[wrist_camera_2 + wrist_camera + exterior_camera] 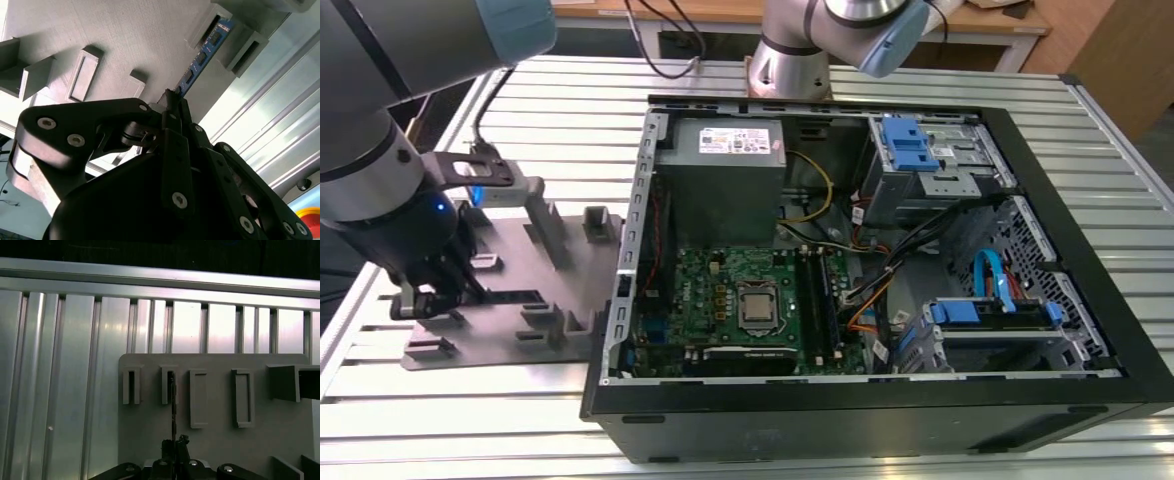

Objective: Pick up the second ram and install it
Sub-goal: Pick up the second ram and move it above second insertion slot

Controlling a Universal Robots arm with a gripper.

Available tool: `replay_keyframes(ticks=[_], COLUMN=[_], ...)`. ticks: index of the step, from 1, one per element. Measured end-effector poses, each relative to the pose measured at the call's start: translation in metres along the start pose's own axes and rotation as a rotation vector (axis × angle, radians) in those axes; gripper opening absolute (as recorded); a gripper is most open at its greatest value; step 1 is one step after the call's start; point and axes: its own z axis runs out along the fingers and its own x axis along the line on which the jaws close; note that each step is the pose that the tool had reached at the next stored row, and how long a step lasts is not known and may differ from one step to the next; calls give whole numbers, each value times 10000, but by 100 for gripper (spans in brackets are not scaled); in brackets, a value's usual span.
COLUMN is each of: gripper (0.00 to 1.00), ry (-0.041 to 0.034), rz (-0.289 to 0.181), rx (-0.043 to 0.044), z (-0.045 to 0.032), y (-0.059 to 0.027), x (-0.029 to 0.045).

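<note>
The second ram (200, 60) is a narrow dark blue stick held on edge in my gripper just above the slotted posts of the grey tray (125, 40). In the first wrist view the second ram (173, 400) shows edge-on as a thin dark line running from over a post down to my gripper (175, 444). In the second wrist view, my gripper (171, 97) is shut on the near end of the stick, its black fingers pressed together around it. In the exterior view my gripper (416, 300) sits low over the tray (560, 300) at the exterior view's left.
An open computer case (1067, 150) lies to the exterior view's right of the tray, holding a green motherboard (707, 290) with a silver chip, a power supply (720, 150), cables and blue drive brackets. A second arm's base (790, 60) stands behind the case on the slatted metal table (454, 420).
</note>
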Motion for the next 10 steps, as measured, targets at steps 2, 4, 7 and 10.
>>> replay_keyframes(ticks=[2, 4, 7, 10], gripper=[11, 11, 11, 11], ry=[0, -2, -1, -1], rz=[0, 0, 0, 0], rx=[0, 1, 0, 0], z=[-33, -61, -104, -144], y=[2, 3, 4, 6], x=[-2, -3, -5, -7])
